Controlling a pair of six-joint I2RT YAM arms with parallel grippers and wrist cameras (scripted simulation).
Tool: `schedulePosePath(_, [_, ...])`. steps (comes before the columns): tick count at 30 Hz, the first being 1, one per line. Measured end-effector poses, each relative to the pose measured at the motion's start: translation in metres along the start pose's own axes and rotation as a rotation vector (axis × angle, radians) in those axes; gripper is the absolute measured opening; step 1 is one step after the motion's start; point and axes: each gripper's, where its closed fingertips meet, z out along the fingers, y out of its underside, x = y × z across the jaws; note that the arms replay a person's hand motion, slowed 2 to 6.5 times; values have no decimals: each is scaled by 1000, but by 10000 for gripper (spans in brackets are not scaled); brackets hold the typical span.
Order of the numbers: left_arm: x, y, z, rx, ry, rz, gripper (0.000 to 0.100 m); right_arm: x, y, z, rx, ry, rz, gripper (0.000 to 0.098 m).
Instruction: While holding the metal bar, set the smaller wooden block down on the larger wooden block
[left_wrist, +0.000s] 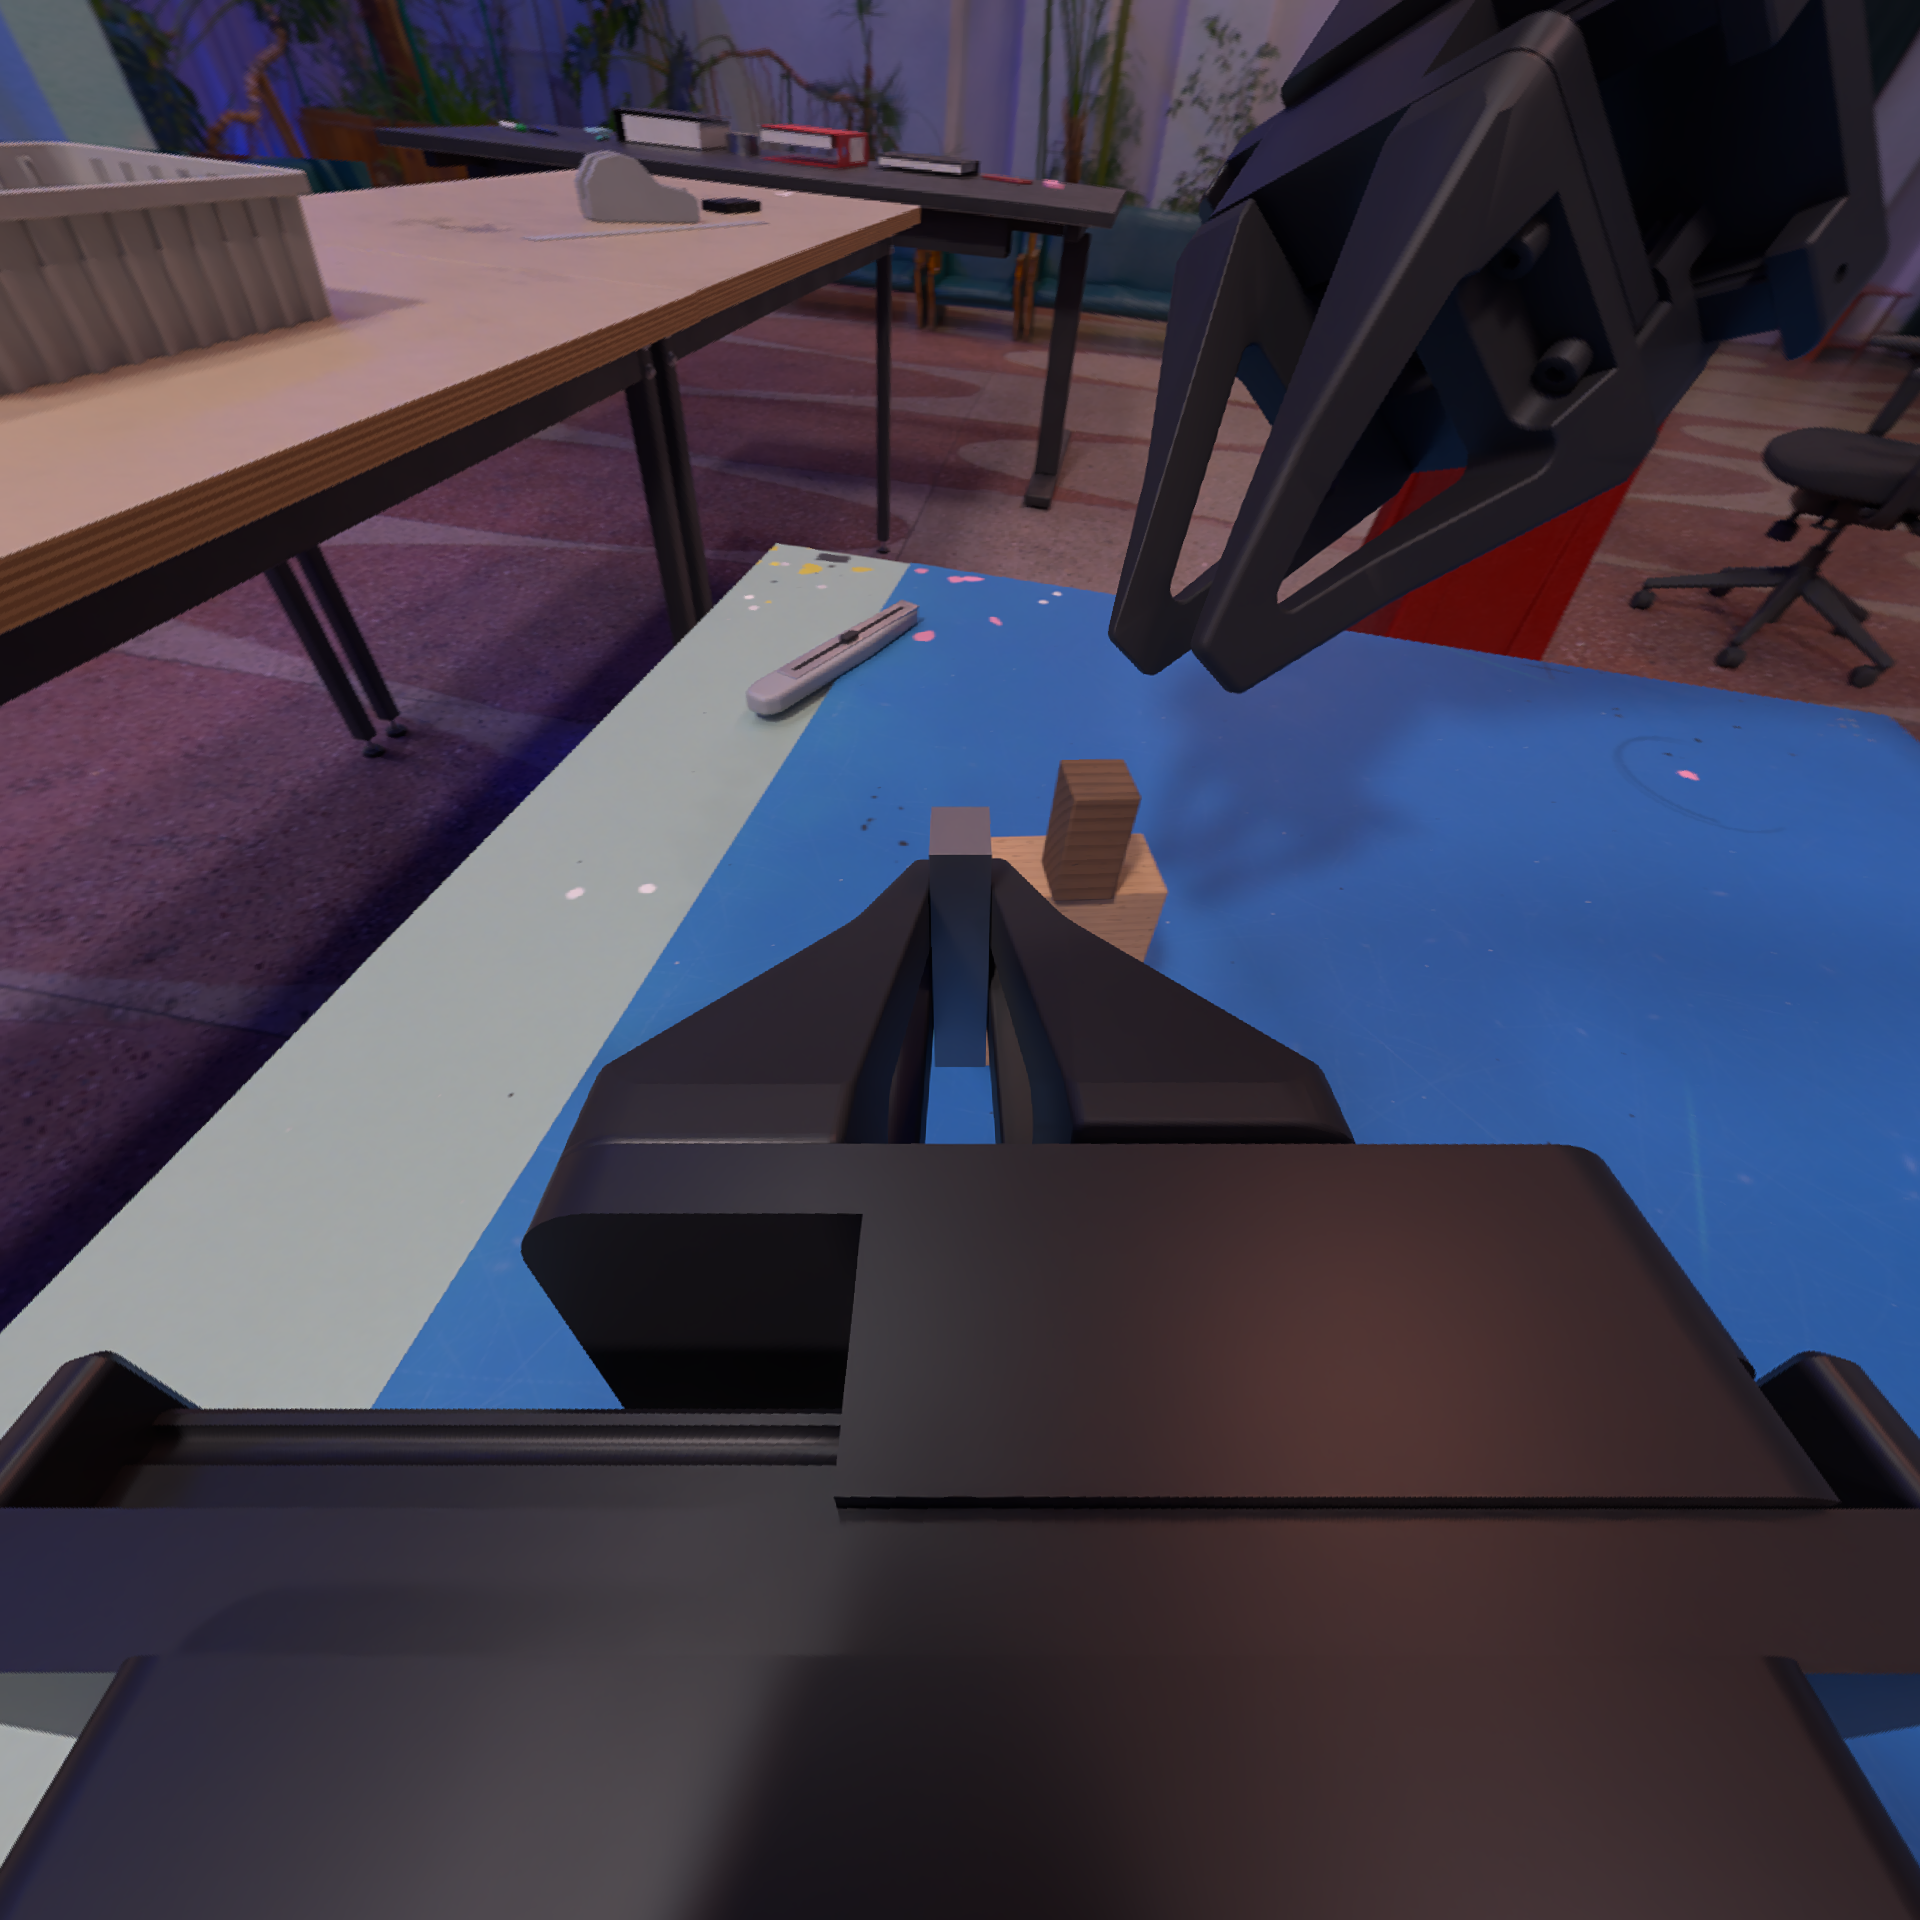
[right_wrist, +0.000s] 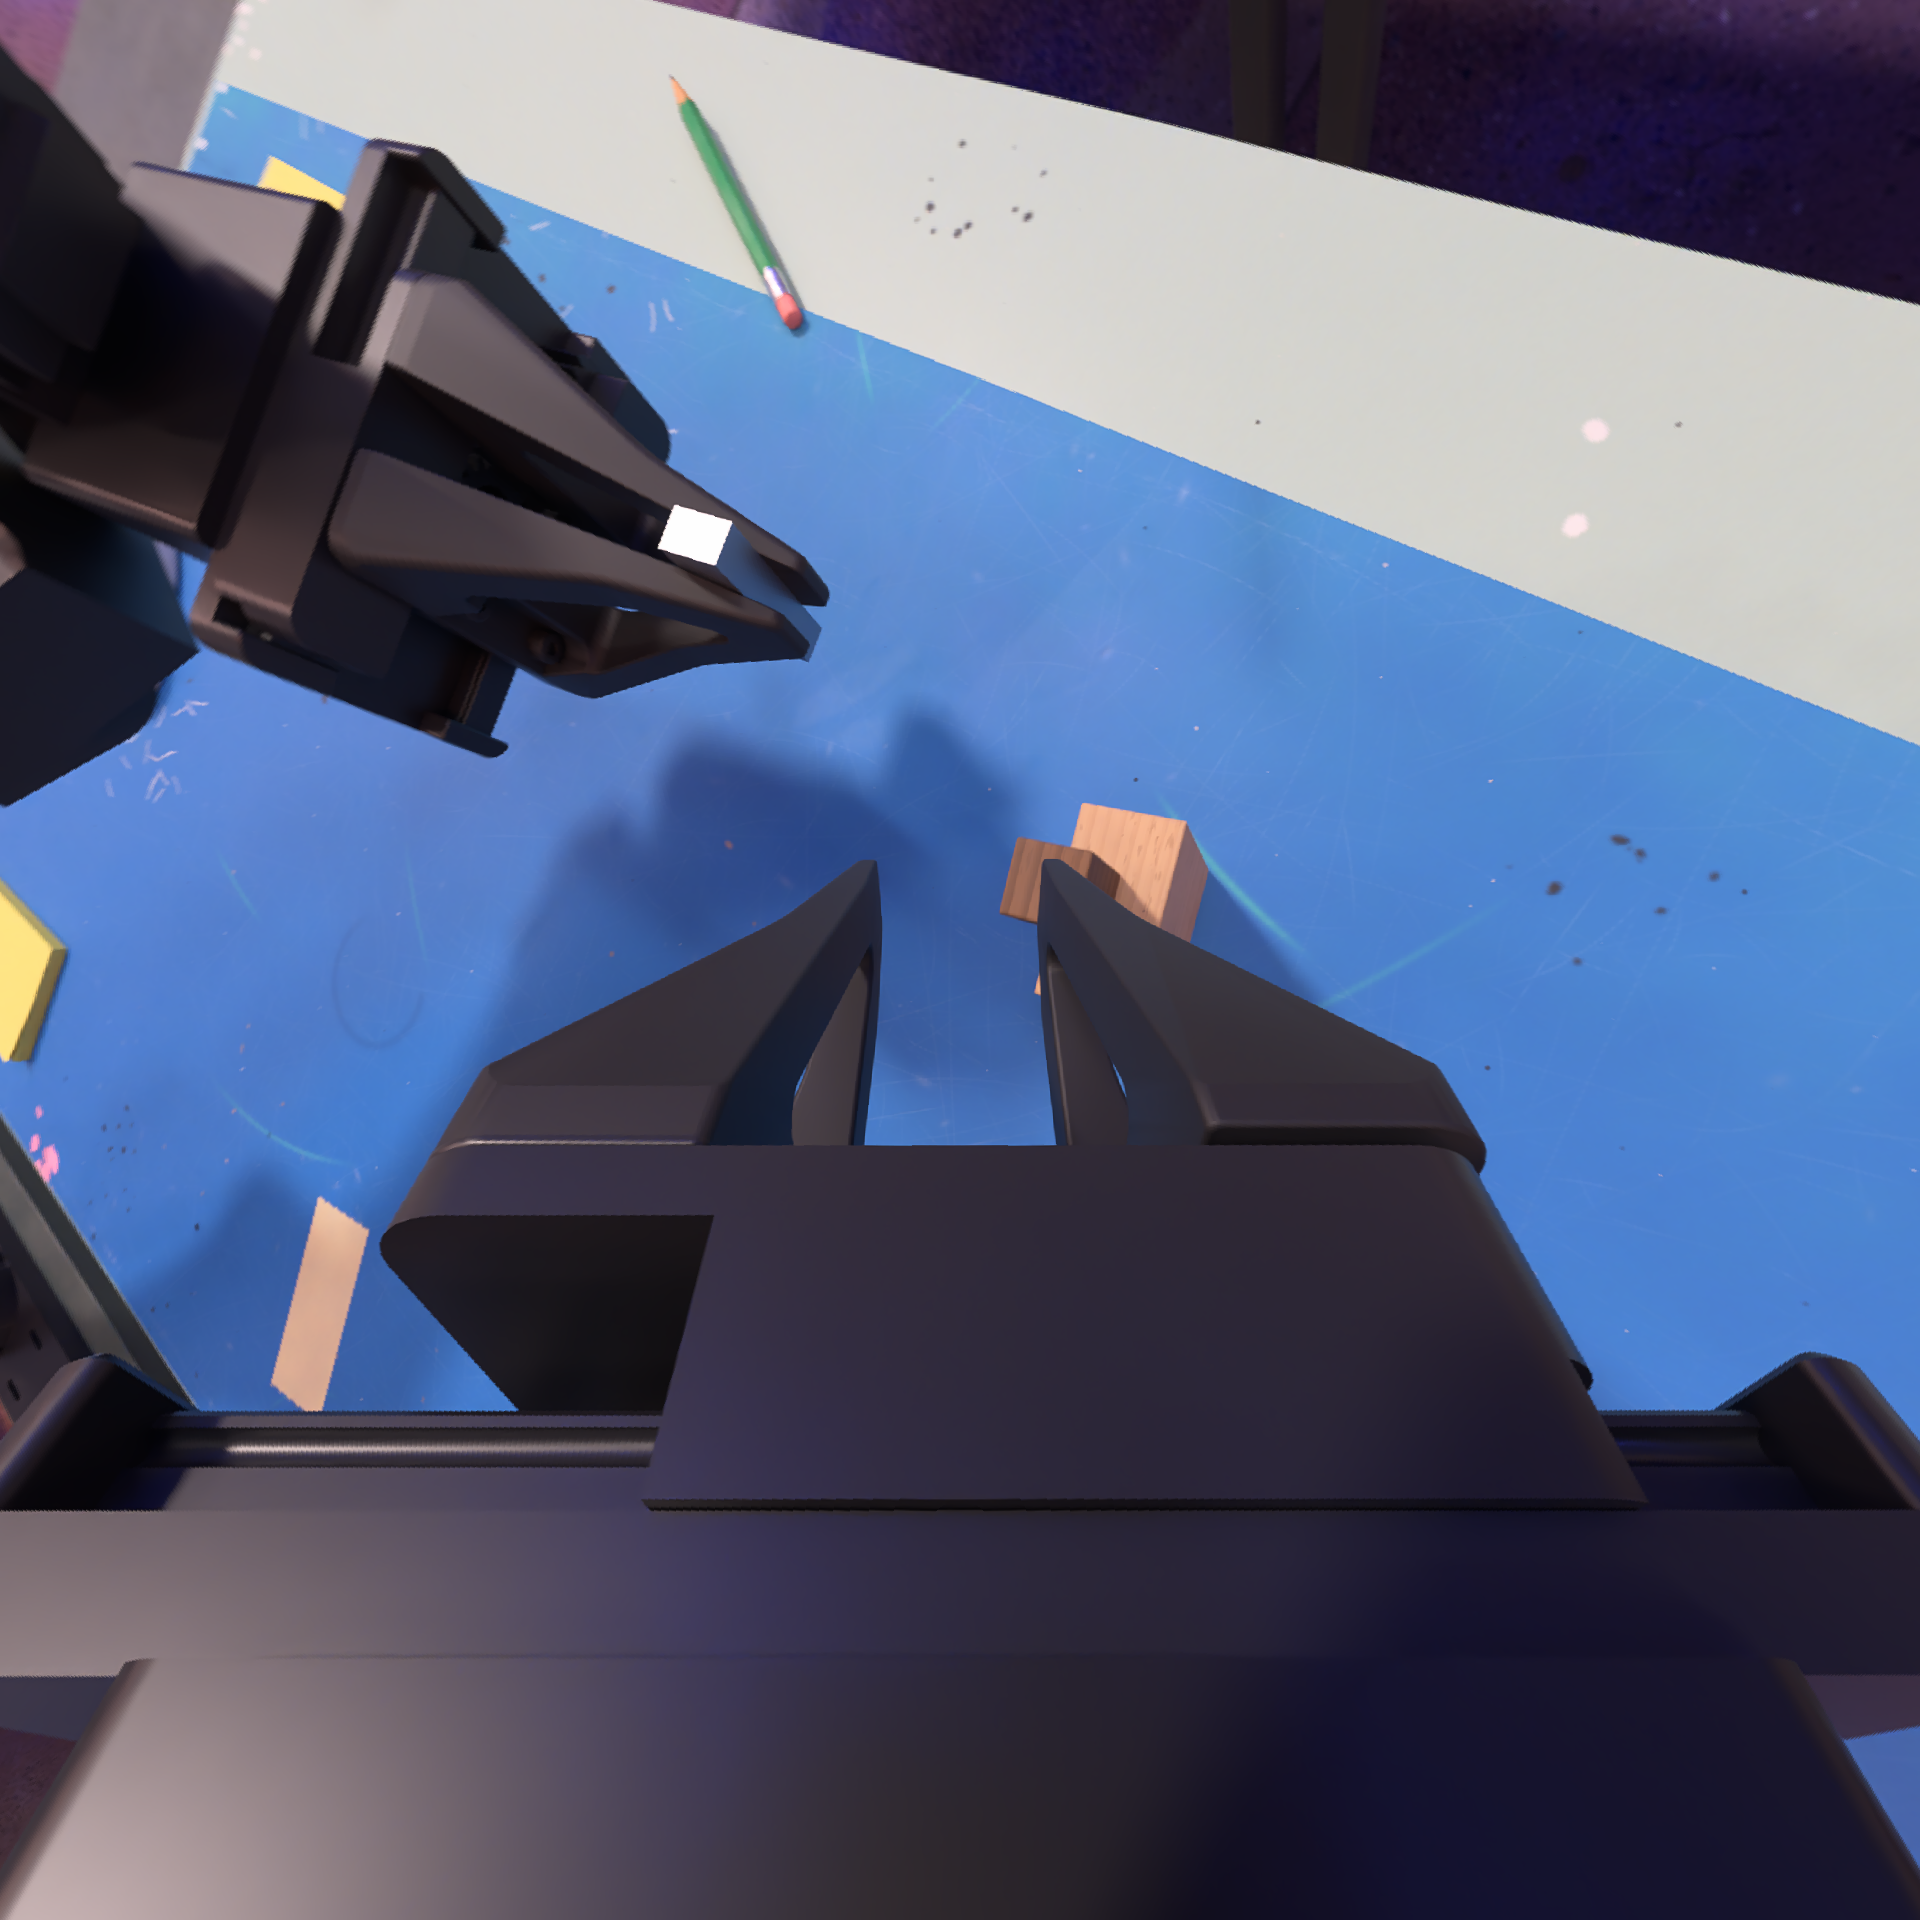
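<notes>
My left gripper (left_wrist: 959, 878) is shut on the metal bar (left_wrist: 959, 831), which stands upright between the fingers with its grey end above them. The gripper also shows in the right wrist view (right_wrist: 805, 613), with the bar's bright end (right_wrist: 694, 535). The smaller, darker wooden block (left_wrist: 1089, 831) stands upright on the larger, pale wooden block (left_wrist: 1138, 904), just right of the bar. My right gripper (right_wrist: 961, 883) is open and empty. It hovers above the blocks, apart from them, and its right finger hides part of the smaller block (right_wrist: 1029, 878) and the larger block (right_wrist: 1148, 862). It also shows in the left wrist view (left_wrist: 1195, 660).
A blue mat (left_wrist: 1455, 935) covers the pale table (left_wrist: 416, 1091). A grey utility knife (left_wrist: 831, 660) lies at the mat's far edge. A green pencil (right_wrist: 738, 208), yellow notes (right_wrist: 21, 977) and a tan strip (right_wrist: 317, 1304) lie around. A second table with a white basket (left_wrist: 156, 270) stands beyond.
</notes>
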Motion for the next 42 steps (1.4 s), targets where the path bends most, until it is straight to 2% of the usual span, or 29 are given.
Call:
schedulePosePath(6, [10, -1, 1, 10, 68, 0, 81, -3, 9, -11, 65, -97, 37, 205])
schedulePosePath(15, [25, -2, 0, 30, 165, -11, 81, 0, 33, -21, 145, -285, 244, 286])
schedulePosePath(21, [34, -3, -1, 46, 220, -15, 81, -2, 48, -21, 182, -425, 394, 332])
schedulePosePath(26, [38, -5, -2, 56, 246, -3, 81, -4, 56, -16, 189, -512, 476, 378])
schedulePosePath(32, [42, -3, -1, 53, 259, -1, 81, -3, 60, -11, 198, -571, 524, 392])
schedulePosePath(42, [44, 0, 1, 37, 272, -7, 81, 0, 59, -9, 192, -589, 523, 396])
